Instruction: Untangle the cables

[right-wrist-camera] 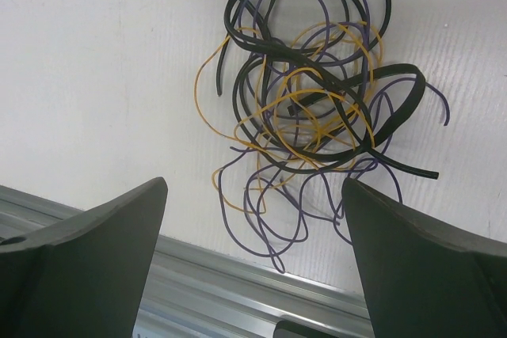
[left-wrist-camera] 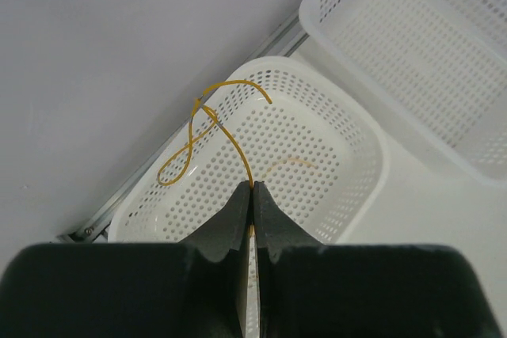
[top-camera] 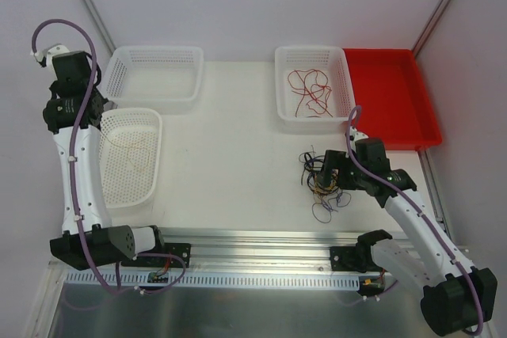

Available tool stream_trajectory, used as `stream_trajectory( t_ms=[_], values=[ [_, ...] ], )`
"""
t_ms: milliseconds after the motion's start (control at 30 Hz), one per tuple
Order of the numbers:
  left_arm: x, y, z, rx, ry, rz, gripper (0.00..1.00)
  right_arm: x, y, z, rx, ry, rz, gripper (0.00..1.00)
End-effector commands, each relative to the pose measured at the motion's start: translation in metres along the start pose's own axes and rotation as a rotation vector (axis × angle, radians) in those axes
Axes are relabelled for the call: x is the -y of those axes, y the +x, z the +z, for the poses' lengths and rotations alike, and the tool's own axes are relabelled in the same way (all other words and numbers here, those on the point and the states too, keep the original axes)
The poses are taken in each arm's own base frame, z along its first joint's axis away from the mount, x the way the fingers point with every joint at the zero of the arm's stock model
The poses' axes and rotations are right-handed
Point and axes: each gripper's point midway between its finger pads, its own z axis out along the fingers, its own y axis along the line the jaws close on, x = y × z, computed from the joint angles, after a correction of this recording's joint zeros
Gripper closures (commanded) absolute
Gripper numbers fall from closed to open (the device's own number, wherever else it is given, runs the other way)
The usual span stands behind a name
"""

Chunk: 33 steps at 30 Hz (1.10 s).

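A tangle of black, purple and yellow-orange cables lies on the table at the front right; it also shows in the right wrist view. My right gripper is open and empty, just above the tangle, with its fingers spread on either side of the tangle's near edge. My left gripper is shut on a yellow cable and holds it above the near-left white basket. The arm is up at the far left in the top view. Another faint yellow cable lies in that basket. Red cables lie in the far right white basket.
A second white basket stands at the back left, seen also in the left wrist view. A red tray stands at the back right beside the white basket with the red cables. An aluminium rail runs along the table's front edge.
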Motion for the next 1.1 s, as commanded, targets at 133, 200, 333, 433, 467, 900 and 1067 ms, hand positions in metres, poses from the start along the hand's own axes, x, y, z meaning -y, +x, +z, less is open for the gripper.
stream_trajectory(
  t_ms=[133, 200, 333, 433, 467, 900, 1067],
  values=[
    [-0.021, 0.053, 0.036, -0.072, -0.071, -0.056, 1.00, -0.007, -0.004, -0.002, -0.002, -0.028, -0.022, 0.03],
    [-0.017, 0.081, 0.052, -0.151, -0.065, -0.051, 0.98, -0.008, -0.004, -0.002, -0.003, -0.032, -0.023, 0.03],
    [-0.009, 0.126, 0.075, -0.285, -0.050, -0.028, 0.91, -0.009, -0.005, -0.003, -0.003, -0.033, -0.023, 0.03],
    [-0.003, 0.149, 0.082, -0.361, -0.022, -0.012, 0.79, -0.009, -0.005, -0.004, -0.005, -0.027, -0.023, 0.03],
    [-0.001, 0.152, 0.082, -0.369, -0.013, -0.016, 0.75, -0.008, -0.005, -0.004, -0.006, -0.024, -0.026, 0.03],
    [0.043, 0.155, 0.020, -0.365, 0.352, -0.112, 0.01, 0.014, -0.010, 0.020, -0.022, 0.111, 0.018, 0.03],
    [0.075, 0.174, -0.021, -0.426, 0.597, -0.130, 0.01, 0.008, 0.005, 0.054, -0.122, 0.090, 0.007, 0.02]
  ],
)
